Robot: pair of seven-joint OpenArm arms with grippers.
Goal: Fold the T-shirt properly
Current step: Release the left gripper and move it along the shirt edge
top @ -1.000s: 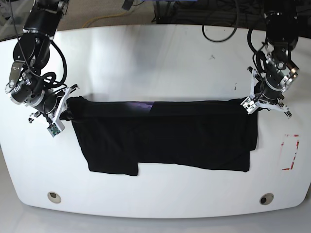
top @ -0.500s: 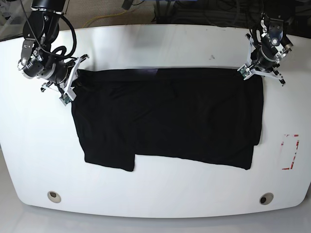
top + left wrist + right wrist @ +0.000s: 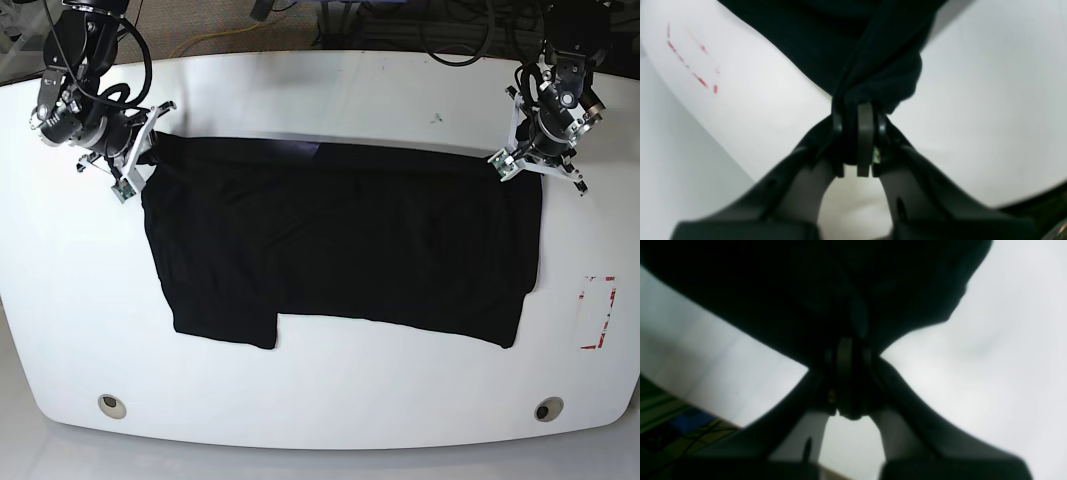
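The T-shirt (image 3: 340, 240) lies spread across the middle of the white bench (image 3: 320, 90), its far edge drawn into a nearly straight line between the two arms. That line is why the grips sit where they do — each arm has one far corner, so the cloth between them is kept taut and flat rather than bunched. The left gripper (image 3: 520, 165), at the scene's far right, is pressed together on a gathered pinch of black fabric; its wrist view shows the cloth squeezed between the jaws with a fold hanging off it. The right gripper (image 3: 140, 160), at the far left, is likewise clamped on the opposite corner, its wrist view dark but showing fabric caught in the closed jaws. The near edge rests on the bench, with one section at near left hanging lower than the rest — judged an uneven hem or sleeve.

No brand, label or readable writing shows. Only a red dashed rectangle (image 3: 597, 313) is marked on the bench at right — no text in it.
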